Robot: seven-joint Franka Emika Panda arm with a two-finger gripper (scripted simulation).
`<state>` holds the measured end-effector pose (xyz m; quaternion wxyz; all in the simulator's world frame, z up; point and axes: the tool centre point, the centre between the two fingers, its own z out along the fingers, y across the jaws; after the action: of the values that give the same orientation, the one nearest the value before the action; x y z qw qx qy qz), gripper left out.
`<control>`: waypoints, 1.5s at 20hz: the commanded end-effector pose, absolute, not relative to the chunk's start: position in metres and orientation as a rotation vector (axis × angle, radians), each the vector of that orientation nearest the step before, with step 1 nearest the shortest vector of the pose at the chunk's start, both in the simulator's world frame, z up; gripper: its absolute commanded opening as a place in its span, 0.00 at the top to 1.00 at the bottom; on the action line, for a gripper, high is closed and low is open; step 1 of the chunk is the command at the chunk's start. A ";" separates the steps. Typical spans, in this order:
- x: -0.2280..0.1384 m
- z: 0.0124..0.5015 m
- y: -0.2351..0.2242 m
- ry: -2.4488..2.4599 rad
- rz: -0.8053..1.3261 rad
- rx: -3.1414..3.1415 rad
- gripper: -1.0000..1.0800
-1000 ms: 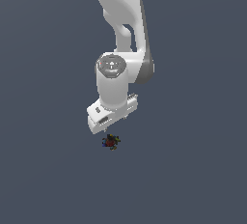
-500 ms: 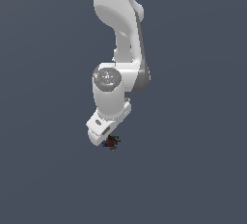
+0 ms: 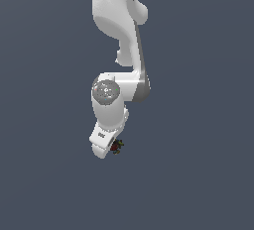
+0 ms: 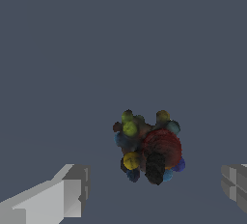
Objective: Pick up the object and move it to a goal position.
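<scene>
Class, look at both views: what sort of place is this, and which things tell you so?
Most likely a bare simulated test scene: a featureless grey surface, one white robot arm with its gripper open, and a single lumpy multicoloured object.

Glossy white arm (image 3: 117, 21), grey joints, grey-tipped fingers (image 4: 72, 189).

The object (image 4: 148, 148) is mostly dark, near black, with a deep red ball at its centre and small yellow, olive-green and blue beads around it. The arm (image 3: 119, 50) is glossy white – its hand (image 3: 110, 147) too, with pale grey fingertips (image 4: 72, 189) – against a flat slate-grey ground
</scene>
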<state>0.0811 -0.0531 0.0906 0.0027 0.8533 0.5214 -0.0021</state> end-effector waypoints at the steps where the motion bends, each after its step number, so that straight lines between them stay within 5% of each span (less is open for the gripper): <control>1: 0.083 0.087 -0.055 1.689 -0.004 2.645 0.04; 30: 0.087 0.030 -0.058 1.774 0.000 2.593 0.04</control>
<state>0.0890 -0.0582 0.0346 0.0027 0.8254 0.5646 0.0027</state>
